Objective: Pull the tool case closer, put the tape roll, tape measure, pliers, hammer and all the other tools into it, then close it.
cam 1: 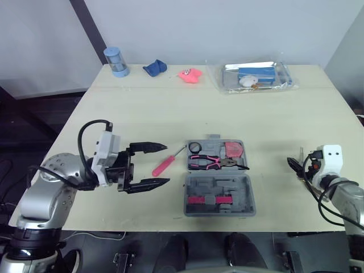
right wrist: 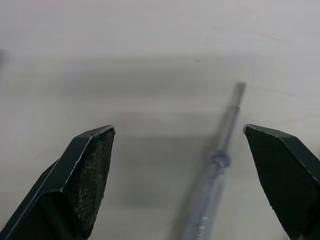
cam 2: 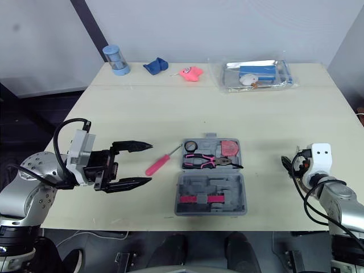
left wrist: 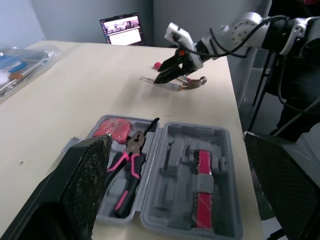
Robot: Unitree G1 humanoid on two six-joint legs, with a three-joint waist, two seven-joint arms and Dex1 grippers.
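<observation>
Jaws on the left gripper [cam 1: 166, 164] stand wide apart and hold nothing. They hover high toward the near left of the counter [cam 1: 170, 108], tips just beside the red-handled screwdriver [cam 1: 162, 166], which lies loose just left of the tool case [cam 1: 239, 185]. From the left eye view the case sits open by the counter's near edge, so I judge the pulling closer done. Its far half holds the pliers [cam 1: 209, 162], a red tape measure [cam 1: 232, 149] and a black ring [cam 1: 195, 147], probably the tape roll. Its near half holds a red bar [cam 1: 210, 199] I cannot identify. At the far edge lies a clear bag [cam 1: 219, 79] with blue and white items inside.

From the left wrist view, the right gripper [left wrist: 160, 78] hangs over the hammer [left wrist: 192, 82], which lies on the counter well apart from the case.

From the right wrist view, its jaws are spread wide and empty, with a slim shaft [right wrist: 222, 150] below them; which tool it belongs to I cannot tell.

Left to do: screwdriver and hammer go in, then the case is closed.
</observation>
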